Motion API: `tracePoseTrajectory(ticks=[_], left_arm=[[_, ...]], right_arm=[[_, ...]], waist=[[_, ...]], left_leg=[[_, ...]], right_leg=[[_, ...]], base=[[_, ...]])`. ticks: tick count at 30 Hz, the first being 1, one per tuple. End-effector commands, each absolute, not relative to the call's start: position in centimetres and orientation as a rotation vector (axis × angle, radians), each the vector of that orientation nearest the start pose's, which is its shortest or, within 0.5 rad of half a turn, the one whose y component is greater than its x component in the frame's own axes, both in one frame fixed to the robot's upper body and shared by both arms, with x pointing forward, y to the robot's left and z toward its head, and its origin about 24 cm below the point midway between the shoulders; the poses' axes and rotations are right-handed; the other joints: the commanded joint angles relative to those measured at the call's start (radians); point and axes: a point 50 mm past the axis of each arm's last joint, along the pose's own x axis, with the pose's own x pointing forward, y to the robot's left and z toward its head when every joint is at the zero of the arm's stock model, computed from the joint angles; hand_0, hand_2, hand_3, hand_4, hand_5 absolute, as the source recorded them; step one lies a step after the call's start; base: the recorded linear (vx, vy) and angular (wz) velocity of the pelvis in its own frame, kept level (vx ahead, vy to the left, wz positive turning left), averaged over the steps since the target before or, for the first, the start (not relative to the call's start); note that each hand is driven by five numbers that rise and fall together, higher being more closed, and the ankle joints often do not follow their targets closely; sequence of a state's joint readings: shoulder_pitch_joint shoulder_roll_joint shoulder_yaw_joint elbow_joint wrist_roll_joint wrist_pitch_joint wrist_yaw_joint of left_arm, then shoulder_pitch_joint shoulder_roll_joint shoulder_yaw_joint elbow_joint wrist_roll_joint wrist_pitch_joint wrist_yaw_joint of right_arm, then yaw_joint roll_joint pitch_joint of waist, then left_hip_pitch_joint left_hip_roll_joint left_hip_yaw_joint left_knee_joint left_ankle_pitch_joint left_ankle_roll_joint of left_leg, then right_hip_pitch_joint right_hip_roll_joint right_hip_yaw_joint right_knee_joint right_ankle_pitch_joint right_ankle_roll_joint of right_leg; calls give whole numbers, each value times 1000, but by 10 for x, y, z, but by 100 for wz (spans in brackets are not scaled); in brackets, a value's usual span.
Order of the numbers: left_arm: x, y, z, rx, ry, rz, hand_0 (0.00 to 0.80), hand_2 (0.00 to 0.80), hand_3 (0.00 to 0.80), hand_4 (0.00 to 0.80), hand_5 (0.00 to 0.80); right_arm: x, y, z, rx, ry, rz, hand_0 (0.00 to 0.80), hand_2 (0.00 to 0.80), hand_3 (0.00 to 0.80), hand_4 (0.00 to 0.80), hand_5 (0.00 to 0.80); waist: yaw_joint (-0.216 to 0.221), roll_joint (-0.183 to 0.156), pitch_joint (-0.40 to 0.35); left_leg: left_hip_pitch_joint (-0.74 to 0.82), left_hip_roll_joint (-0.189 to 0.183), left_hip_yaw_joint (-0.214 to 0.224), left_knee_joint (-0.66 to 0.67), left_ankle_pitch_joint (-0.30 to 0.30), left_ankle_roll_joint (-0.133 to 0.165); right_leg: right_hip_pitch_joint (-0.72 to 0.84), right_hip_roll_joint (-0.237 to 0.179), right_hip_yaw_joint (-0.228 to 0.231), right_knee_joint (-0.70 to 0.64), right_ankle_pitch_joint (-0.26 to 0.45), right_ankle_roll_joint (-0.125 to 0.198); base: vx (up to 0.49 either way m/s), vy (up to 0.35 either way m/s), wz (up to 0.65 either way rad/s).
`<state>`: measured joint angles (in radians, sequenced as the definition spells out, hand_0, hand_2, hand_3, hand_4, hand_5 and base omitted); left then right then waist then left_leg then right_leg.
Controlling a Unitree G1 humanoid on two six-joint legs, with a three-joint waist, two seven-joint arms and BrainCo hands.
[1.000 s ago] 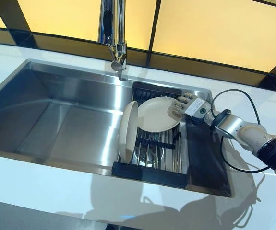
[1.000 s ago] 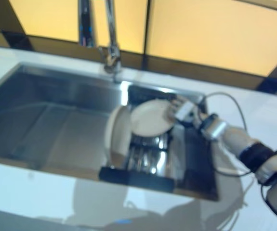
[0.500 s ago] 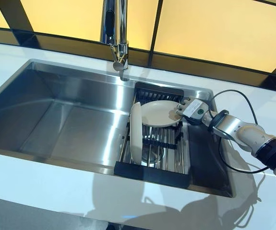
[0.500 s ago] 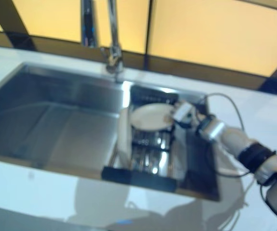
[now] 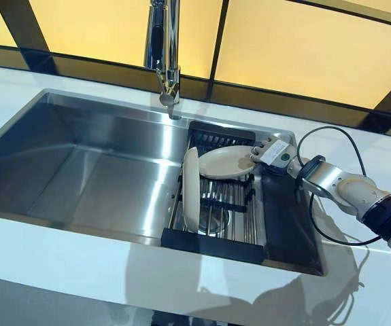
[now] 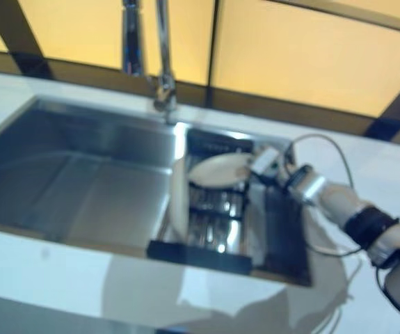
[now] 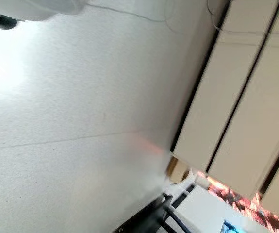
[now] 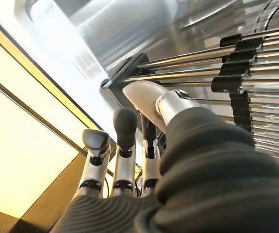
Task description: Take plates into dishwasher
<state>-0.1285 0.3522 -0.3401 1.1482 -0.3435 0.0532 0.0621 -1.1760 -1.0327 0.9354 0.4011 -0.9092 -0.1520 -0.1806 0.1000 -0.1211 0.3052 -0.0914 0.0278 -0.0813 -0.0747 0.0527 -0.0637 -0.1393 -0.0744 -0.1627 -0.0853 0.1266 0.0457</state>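
Observation:
Two cream plates are in the black-framed dish rack (image 5: 212, 246) at the right end of the steel sink (image 5: 79, 170). One plate (image 5: 191, 189) stands on edge at the rack's left side. The second plate (image 5: 226, 161) lies tilted almost flat over the back of the rack. My right hand (image 5: 270, 151) reaches in from the right and pinches that plate's right rim; in the right wrist view the cream rim (image 8: 141, 93) sits by the thumb, with the fingers (image 8: 124, 127) stretched past it. My left hand shows in no view.
A tall chrome faucet (image 5: 168, 61) rises behind the sink, just left of the rack. The white counter (image 5: 59, 261) surrounds the sink, with dark-framed amber panels behind it. The left wrist view shows mostly pale floor (image 7: 71, 121) and cabinet doors (image 7: 236, 97).
The plate in my right hand has tipped from facing up and forward to almost flat. The other plate now stands more upright on its edge. The camera has shifted a little.

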Motion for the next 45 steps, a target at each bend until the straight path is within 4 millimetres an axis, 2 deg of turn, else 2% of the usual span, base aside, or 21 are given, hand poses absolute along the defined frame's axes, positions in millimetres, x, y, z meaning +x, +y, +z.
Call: tracePoseTrajectory(ticks=[1, 15, 31, 45], left_arm=[[146, 252, -139, 280, 1106, 142, 0, 0, 0, 0, 0], [129, 261, -143, 309, 1162, 153, 0, 0, 0, 0, 0], [117, 266, -146, 326, 1196, 154, 0, 0, 0, 0, 0], [112, 269, -146, 324, 1208, 166, 0, 0, 0, 0, 0]], right_arm=[[364, -213, 292, -2202, -644, -93, 800, 800, 800, 800, 800], [357, -229, 317, -2158, -654, -190, 800, 800, 800, 800, 800], [354, -234, 332, -2109, -665, -224, 800, 800, 800, 800, 800], [354, -236, 336, -2039, -614, -203, 800, 800, 800, 800, 800]], waist=[[9, -29, -47], [4, -69, -119], [10, -92, -162], [9, -102, -180]], left_leg=[[-34, -38, 24, -13, -11, 50], [23, -34, 24, -13, -31, 55], [54, -35, 18, -13, -44, 59], [71, -35, 20, -13, -50, 63]], right_leg=[[28, -16, -7, -2, -11, 77], [82, -5, 6, -2, -21, 80], [112, -1, 6, -2, -26, 84], [123, -1, 6, -2, -22, 88]], base=[[0, 0, 0], [31, 2, -2], [6, 0, -1], [0, 0, 0]])
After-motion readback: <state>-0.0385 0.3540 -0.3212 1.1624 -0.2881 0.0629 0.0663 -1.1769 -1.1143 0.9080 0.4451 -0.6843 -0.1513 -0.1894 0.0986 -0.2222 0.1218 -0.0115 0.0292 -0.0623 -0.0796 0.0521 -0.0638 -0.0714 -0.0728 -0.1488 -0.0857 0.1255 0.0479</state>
